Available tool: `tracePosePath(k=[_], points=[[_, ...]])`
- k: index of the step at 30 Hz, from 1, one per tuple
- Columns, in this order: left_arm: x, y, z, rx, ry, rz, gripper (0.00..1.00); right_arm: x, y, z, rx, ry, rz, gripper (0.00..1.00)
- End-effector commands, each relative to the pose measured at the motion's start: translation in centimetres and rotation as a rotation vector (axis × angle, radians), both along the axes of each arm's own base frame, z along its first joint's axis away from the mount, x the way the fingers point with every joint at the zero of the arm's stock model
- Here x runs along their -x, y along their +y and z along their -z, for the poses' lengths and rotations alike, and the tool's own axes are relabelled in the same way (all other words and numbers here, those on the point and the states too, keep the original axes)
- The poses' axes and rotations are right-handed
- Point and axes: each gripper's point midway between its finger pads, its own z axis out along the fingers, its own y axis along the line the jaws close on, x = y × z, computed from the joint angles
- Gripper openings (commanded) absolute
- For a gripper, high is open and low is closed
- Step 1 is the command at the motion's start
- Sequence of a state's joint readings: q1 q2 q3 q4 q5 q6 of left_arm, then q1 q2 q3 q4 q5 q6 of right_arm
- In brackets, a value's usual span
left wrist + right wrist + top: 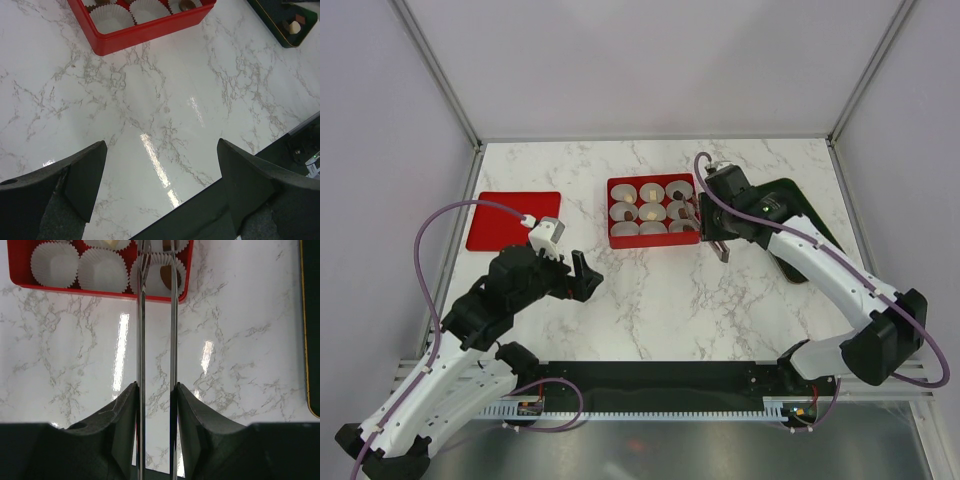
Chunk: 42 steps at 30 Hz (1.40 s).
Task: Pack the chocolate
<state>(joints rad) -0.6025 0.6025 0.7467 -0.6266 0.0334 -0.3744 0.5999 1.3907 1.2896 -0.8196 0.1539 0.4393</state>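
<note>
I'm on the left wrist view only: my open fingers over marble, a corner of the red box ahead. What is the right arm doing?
Observer: The right gripper is shut on tweezers. Their blades reach over the middle cup in the right column of the red box, where a brown chocolate sits.
Operator: Is there a lid anywhere?
Observer: A flat red panel, probably the lid, lies on the table left of the box, apart from it.
</note>
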Motion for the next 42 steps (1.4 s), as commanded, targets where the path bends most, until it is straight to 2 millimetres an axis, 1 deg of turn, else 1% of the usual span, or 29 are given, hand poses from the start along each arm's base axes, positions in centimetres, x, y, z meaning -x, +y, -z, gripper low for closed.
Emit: tracePosePath(k=[1,3,4,5,7,8,9,10,11,12,13,14,15,16,17,18,21,24,25,27,31,38,42], points=[[-0.3,-0.1,-0.7,0.016,-0.019,-0.011,0.99,-0.8,-1.8,-4.1,0.025,-0.101,0.056,0.43],[-0.2,-0.1,-0.7,0.018,-0.022,-0.009,0.99,-1.2,-3.5,-4.1,0.046,-0.094,0.111,0.43],[-0.2,-0.1,-0.8,0.02,-0.024,-0.009,0.99,-1.0,-4.5,-3.6,0.06,-0.069,0.136,0.43],[-0.2,0.0,-0.8,0.02,-0.024,-0.009,0.99,-1.3,-6.2,-3.2,0.067,-0.051,0.193,0.43],[-0.1,0.0,-0.9,0.025,-0.028,-0.007,0.99,-0.9,-8.5,-2.2,0.085,-0.016,0.259,0.43],[-0.1,0.0,-1.0,0.027,-0.032,-0.008,0.99,-1.2,-10.6,-1.9,0.097,-0.011,0.326,0.43],[-0.1,0.0,-1.0,0.028,-0.033,-0.007,0.99,-1.0,-11.9,-1.9,0.108,-0.015,0.358,0.43],[0.0,0.0,-1.0,0.028,-0.032,-0.005,0.99,-0.7,-13.2,-1.1,0.129,0.001,0.39,0.43],[0.0,0.0,-1.0,0.028,-0.032,-0.005,0.99,-0.7,-15.1,-0.8,0.141,0.01,0.45,0.43],[0.0,-0.1,-1.0,0.031,-0.033,-0.001,0.99,-0.5,-16.3,-0.7,0.159,0.008,0.487,0.43],[0.0,-0.1,-1.1,0.032,-0.032,0.002,0.99,-0.2,-17.1,0.0,0.17,0.022,0.514,0.43],[0.1,-0.2,-1.0,0.032,-0.029,0.008,0.99,-0.1,-18.5,0.2,0.178,0.027,0.558,0.43],[0.1,-0.3,-1.0,0.032,-0.027,0.01,0.99,-0.1,-19.3,0.5,0.192,0.024,0.589,0.43],[0.1,-0.3,-1.1,0.034,-0.029,0.015,0.99,0.2,-19.9,1.2,0.205,0.04,0.61,0.43],[0.2,-0.4,-1.1,0.033,-0.028,0.019,0.99,0.3,-20.7,1.5,0.205,0.043,0.639,0.44],[0.2,-0.4,-1.0,0.034,-0.025,0.019,0.99,0.3,-21.2,2.3,0.207,0.06,0.651,0.44],[0.2,-0.4,-1.2,0.038,-0.031,0.019,0.99,0.2,-21.8,3.6,0.184,0.081,0.668,0.44],[0.2,-0.3,-1.1,0.037,-0.033,0.017,0.99,0.3,-22.7,4.2,0.197,0.089,0.691,0.45],[0.2,-0.3,-1.2,0.037,-0.033,0.017,0.99,0.3,-22.7,4.3,0.201,0.092,0.689,0.45],[0.2,-0.4,-1.1,0.036,-0.03,0.02,0.99,0.5,-23.8,4.1,0.209,0.085,0.726,0.45],[0.2,-0.4,-1.0,0.035,-0.027,0.023,0.99,0.6,-24.6,3.8,0.229,0.063,0.768,0.46],[0.3,-0.6,-1.0,0.036,-0.021,0.031,0.99,-0.1,-25.5,5.4,0.176,0.084,0.812,0.47],[0.3,-0.7,-0.9,0.036,-0.019,0.037,0.99,-0.2,-26.0,5.7,0.141,0.085,0.83,0.47]])
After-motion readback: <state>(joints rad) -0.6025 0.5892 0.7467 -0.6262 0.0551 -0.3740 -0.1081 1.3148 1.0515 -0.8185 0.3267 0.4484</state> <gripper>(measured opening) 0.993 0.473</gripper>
